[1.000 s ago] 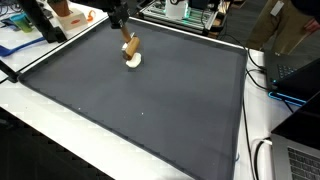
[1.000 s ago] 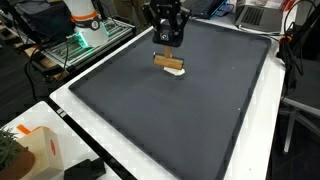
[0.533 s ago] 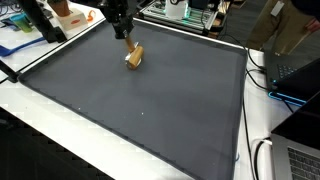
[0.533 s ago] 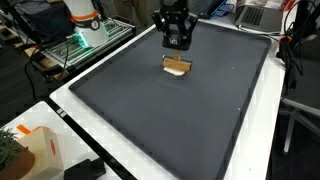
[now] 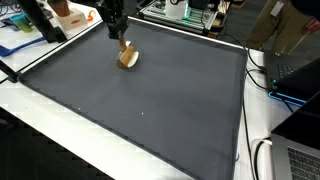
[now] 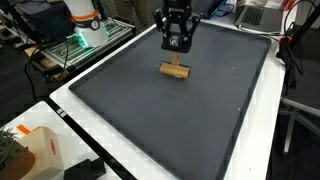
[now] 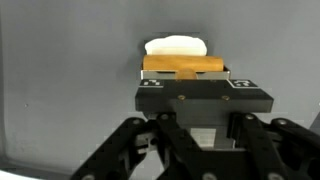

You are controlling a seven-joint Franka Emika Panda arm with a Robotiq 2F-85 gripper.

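One gripper (image 6: 176,52): narrowed onto the wooden piece (image 6: 174,70), with the jaws pinching its upright handle.
Wooden piece: it hangs right under the fingertips, over the far part of the mat (image 5: 150,110) and near its back edge. In the wrist view the wooden piece (image 7: 183,65) lies crosswise beyond the pads, with a white pad (image 7: 176,46) on its far side.
Around: the mat covers a white table (image 5: 50,115). A green-lit rack (image 6: 75,45) stands just off the mat's edge. A carton (image 6: 35,150) sits by the table's corner. A laptop (image 5: 300,160) and a person (image 5: 290,25) are beyond the mat's side. All of these are well apart from the gripper.
In the way: in the wrist view the gripper's own body covers the near side of the wooden piece.
Hard to tell: whether the wooden piece touches the mat or hangs just above it, and what the white pad is. The person and the laptop are cut off by the frame.
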